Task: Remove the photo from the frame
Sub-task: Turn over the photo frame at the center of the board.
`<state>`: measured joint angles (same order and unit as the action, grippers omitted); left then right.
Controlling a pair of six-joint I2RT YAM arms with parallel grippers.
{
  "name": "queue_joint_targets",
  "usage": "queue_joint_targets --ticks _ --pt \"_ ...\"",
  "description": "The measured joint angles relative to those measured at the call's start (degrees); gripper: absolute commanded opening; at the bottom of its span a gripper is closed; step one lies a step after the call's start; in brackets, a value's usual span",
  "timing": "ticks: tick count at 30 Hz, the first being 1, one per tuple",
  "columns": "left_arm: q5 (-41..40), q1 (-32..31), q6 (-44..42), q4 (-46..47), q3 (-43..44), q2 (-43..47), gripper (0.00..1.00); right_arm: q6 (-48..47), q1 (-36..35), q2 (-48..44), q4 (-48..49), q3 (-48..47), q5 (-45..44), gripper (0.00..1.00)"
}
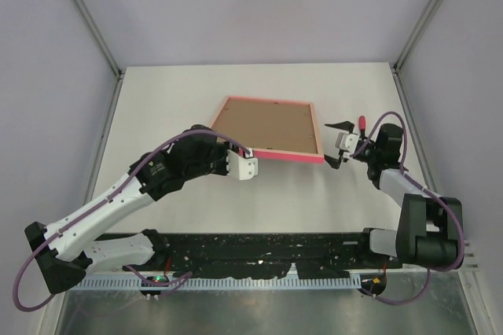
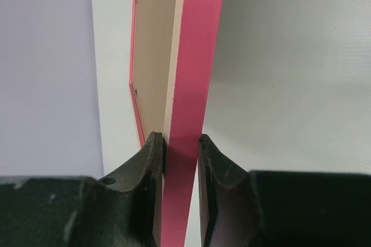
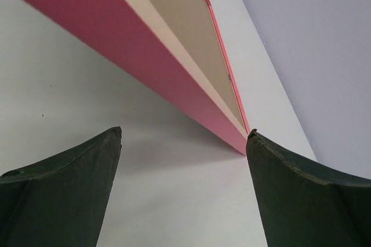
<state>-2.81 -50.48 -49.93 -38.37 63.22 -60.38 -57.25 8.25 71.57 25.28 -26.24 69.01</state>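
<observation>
The thin bright-pink rectangular picture frame (image 1: 277, 155) is pinched at its near left corner between the two dark fingers (image 2: 145, 171) of the left gripper (image 1: 250, 154). The fingers are closed flat on either face of the pink edge, so that in the left wrist view the frame (image 2: 194, 55) rises edge-on straight out from between the fingertips. Its back faces up, and the plain brown backing board (image 1: 263, 124) fills the opening just beyond the gripped corner. The frame sits tilted, and a shadow lies on the white table (image 1: 173, 99) beneath it. Whether its far edge rests on the table cannot be told. At the opposite near corner, the right gripper (image 1: 336, 143) has its fingers spread wide apart with nothing between them. In the right wrist view the corner of the frame (image 3: 145, 67) comes down just beside the tip of one finger (image 3: 301, 189), well apart from the other. Whether corner and fingertip touch cannot be told.
</observation>
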Motion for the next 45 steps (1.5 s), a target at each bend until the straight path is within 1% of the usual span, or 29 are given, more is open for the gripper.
queue_joint_targets --ticks 8,11,13,14,18,20,26,32,36,45 --pt "0.48 0.46 -0.02 -0.20 0.00 0.00 0.02 3.21 -4.92 8.04 5.25 -5.22 -0.59 0.91" --pt "0.76 0.90 -0.02 -0.24 0.00 0.00 0.02 3.76 -6.69 10.58 6.34 -6.67 -0.81 0.88" --pt "0.94 1.22 -0.02 -0.31 0.00 0.00 0.02 4.02 -7.56 11.78 6.67 -7.45 -0.94 0.84" --pt "1.18 1.38 -0.02 -0.31 0.00 0.00 0.02 4.22 -8.33 12.15 6.95 -7.74 -1.03 0.77" --pt "1.97 2.01 -0.02 -0.35 0.02 -0.02 0.02 5.11 -10.21 13.14 8.63 -8.04 -1.31 0.65" --pt "2.08 2.43 -0.04 -0.61 0.15 -0.11 0.02 5.42 -10.69 13.33 9.14 -8.04 -1.42 0.63" --pt "3.08 3.50 0.04 -0.96 1.16 -0.72 0.02 5.62 -10.95 13.33 11.67 -8.02 -1.57 0.48" --pt "5.29 5.20 0.50 -2.10 4.07 -1.57 0.02 5.09 -10.97 12.66 14.29 -7.65 -1.81 0.43" --pt "7.02 6.36 1.51 -3.93 6.51 -2.32 0.02 6.71 -11.04 9.77 14.27 -6.71 -2.21 0.41" --pt "11.69 8.66 6.01 -10.54 17.07 -5.46 0.02 14.10 -11.19 3.98 15.04 -6.54 -1.73 0.21"
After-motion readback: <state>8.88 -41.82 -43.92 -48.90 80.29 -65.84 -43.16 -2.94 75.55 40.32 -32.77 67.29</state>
